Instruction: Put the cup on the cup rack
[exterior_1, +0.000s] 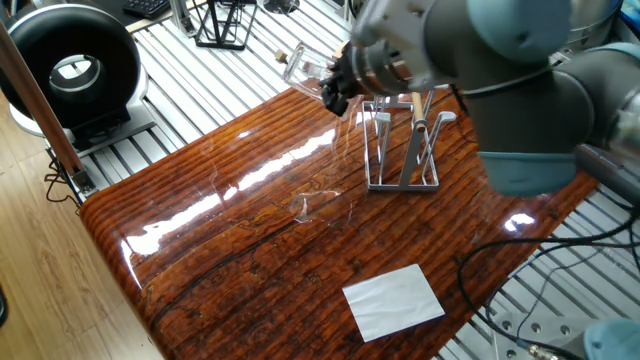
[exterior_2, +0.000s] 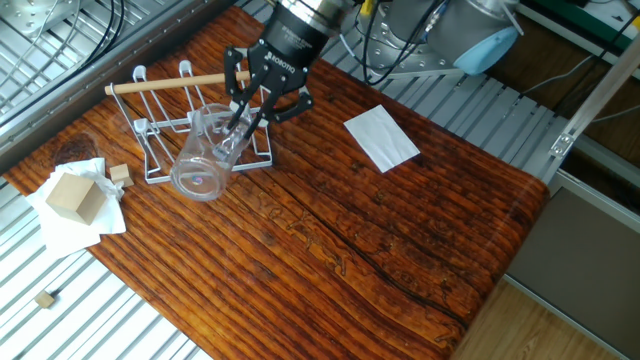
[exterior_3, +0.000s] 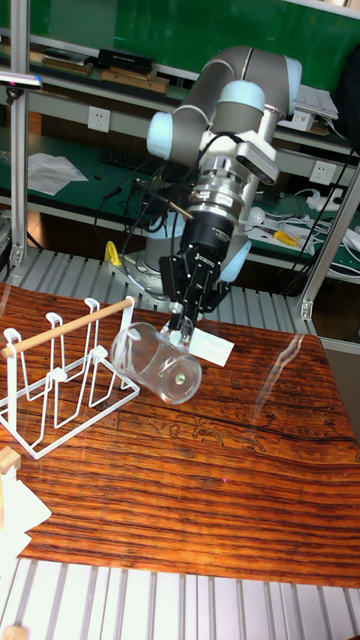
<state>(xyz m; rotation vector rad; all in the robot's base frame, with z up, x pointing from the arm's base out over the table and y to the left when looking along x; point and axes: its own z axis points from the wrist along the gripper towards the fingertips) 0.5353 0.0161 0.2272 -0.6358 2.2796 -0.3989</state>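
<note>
Bystanders on and around the glossy striped wooden table (exterior_1: 230, 270)

A flat white paper sheet (exterior_1: 393, 300) lies near one table edge. At the opposite end, a pale wooden block (exterior_2: 72, 196) sits on crumpled white paper (exterior_2: 50, 225), a small wooden cube (exterior_2: 120, 173) beside it. A round black fan-like device (exterior_1: 72, 68) and a black wire stand (exterior_1: 221, 24) stand off the table.
</note>
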